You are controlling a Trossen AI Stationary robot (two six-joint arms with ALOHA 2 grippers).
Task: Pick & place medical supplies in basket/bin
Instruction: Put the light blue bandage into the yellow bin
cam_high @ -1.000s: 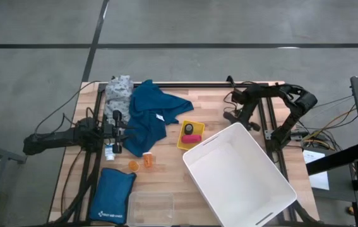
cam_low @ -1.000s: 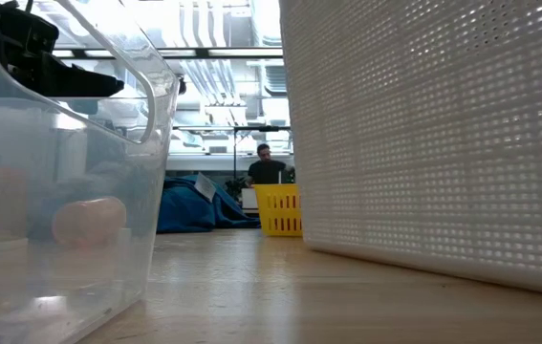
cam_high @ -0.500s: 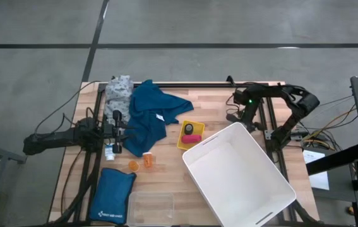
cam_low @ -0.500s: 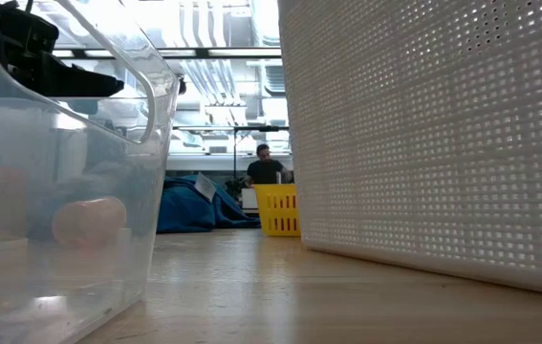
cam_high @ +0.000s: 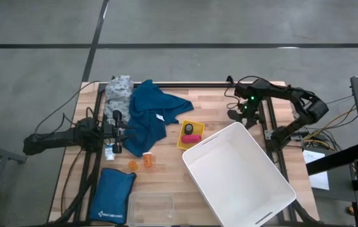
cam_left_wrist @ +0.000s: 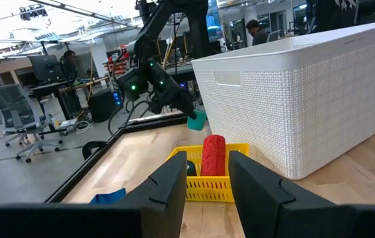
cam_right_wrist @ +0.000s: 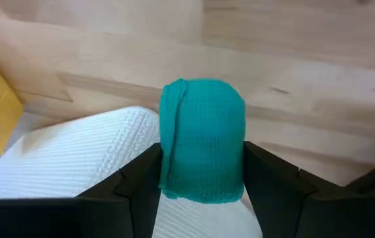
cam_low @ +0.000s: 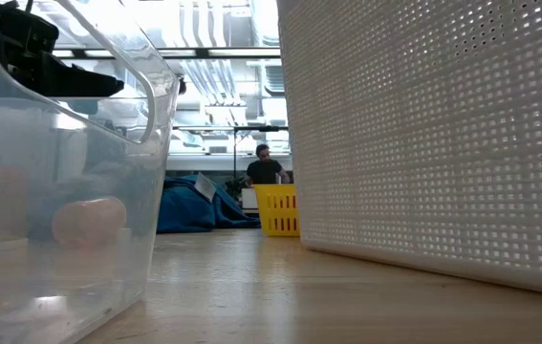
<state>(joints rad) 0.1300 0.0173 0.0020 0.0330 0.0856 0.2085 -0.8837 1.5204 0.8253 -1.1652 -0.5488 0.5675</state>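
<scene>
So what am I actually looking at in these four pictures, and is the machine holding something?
It is a table with two robot arms, each ending in a two-finger claw. One picture looks straight down, one looks level across the tabletop, and two come from cameras on the arms' wrists. On the table lie a blue cloth, a dotted cloth, orange bottles, a blue pouch, a clear tub, a big white basket and a small yellow tray with a pink roll. The right claw grips a teal roll near the basket's far corner. The left claw waits by the blue cloth.
</scene>
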